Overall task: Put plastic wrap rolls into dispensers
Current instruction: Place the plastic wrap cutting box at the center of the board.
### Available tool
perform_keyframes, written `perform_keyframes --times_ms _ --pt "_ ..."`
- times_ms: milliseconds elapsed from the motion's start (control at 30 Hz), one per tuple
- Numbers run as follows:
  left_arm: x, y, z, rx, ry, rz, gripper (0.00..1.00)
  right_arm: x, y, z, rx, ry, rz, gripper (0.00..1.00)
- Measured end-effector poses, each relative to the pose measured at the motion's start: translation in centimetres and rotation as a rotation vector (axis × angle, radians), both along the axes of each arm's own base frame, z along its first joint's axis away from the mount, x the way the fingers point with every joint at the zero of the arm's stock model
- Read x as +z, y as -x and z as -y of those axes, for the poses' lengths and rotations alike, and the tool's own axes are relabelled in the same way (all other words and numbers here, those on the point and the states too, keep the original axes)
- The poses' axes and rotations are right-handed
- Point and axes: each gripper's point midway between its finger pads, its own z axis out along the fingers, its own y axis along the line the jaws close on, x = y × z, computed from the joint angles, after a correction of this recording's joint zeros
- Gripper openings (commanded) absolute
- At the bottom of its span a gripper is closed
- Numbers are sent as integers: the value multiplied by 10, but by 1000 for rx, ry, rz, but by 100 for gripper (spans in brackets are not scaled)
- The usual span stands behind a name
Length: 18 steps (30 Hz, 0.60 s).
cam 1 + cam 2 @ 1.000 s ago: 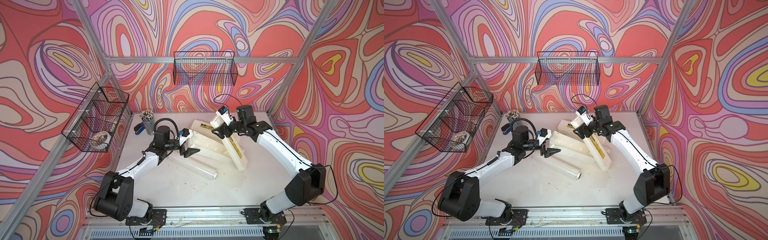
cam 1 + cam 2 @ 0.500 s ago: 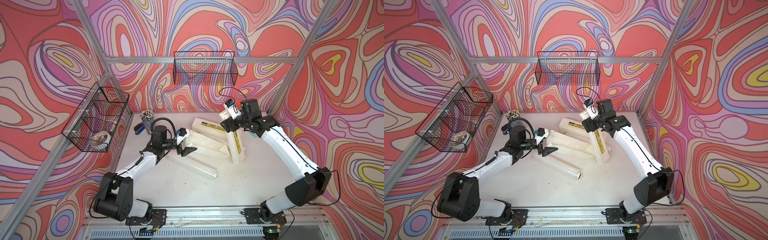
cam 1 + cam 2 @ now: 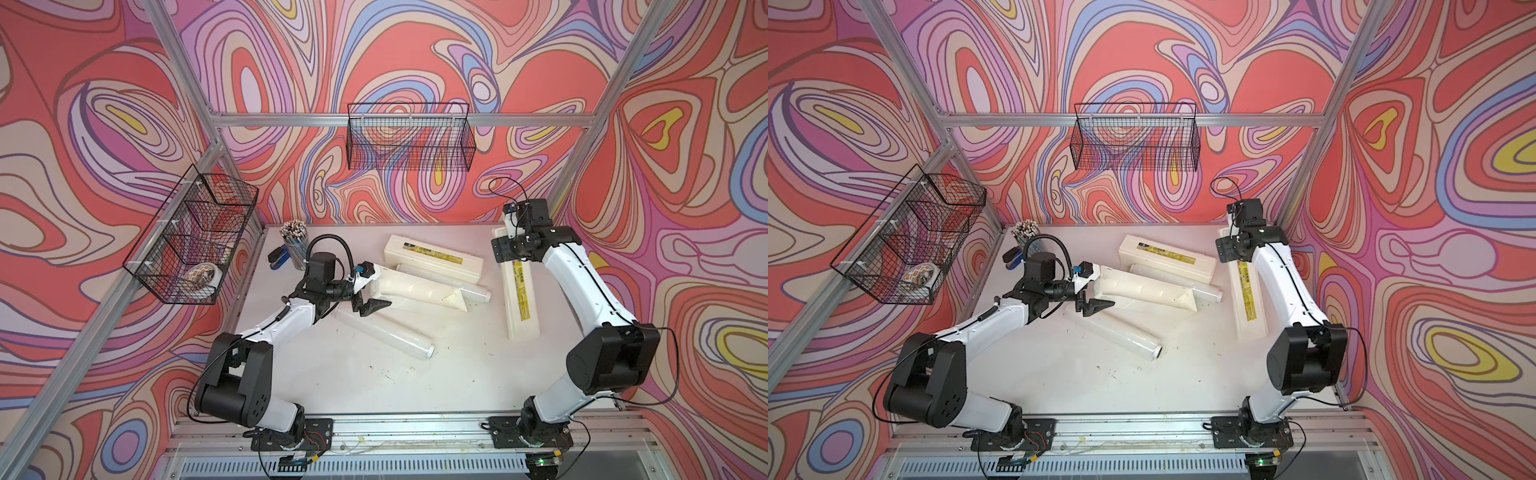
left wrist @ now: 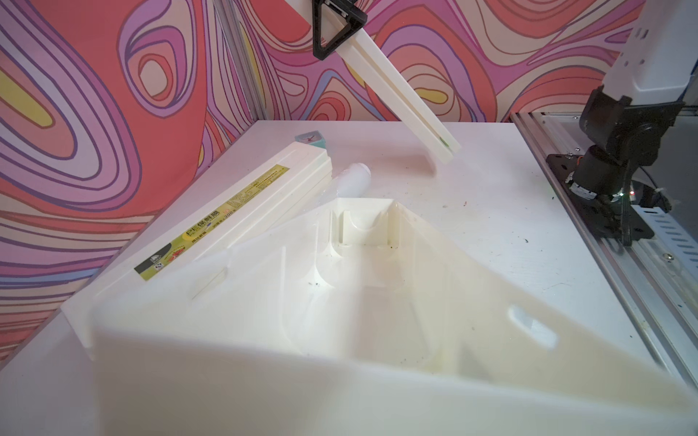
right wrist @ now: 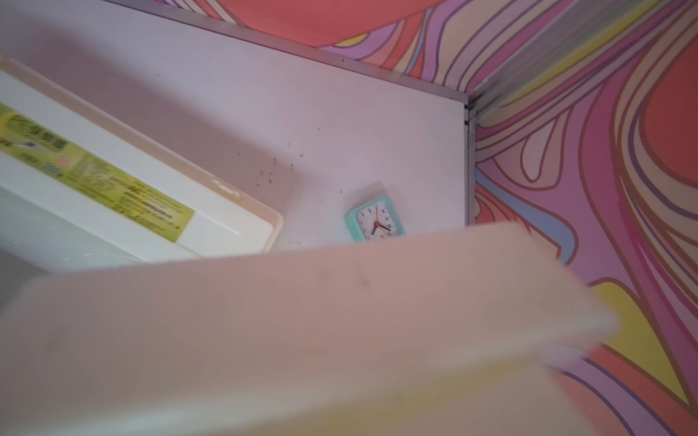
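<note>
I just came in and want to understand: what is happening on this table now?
The right gripper holds the open dispenser's labelled lid by its far end, tilted, with the other end down near the table. The left gripper holds up one end of the open dispenser's tray, which is empty. The front roll lies loose on the table, and the back roll lies just behind the open dispenser. No roll is loaded yet.

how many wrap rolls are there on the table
2. The front roll lies loose on the table. The back roll lies between the open dispenser's tray and the shut dispenser, partly hidden by the tray. The shut dispenser hides its inside.
</note>
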Motion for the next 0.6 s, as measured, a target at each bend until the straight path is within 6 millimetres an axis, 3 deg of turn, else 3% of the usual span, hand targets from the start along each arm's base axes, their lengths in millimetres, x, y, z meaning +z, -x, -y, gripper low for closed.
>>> perform_keyframes --times_ms 200,367,533,567,600 --pt "-29 -9 -13 21 -76 -42 0 -80 -19 50 -134 4 -132 33" --pt "-46 -16 -24 25 -154 -60 0 -146 -18 53 -154 -10 -252 40" --pt "-60 -18 -31 15 -229 -70 4 -175 -19 50 -167 -42 -302 80" --pt "-65 -17 -33 14 -244 -75 7 -178 -19 49 -170 -47 -308 96" --pt "-69 -16 -34 14 -258 -81 12 -180 -19 48 -175 -54 -310 98"
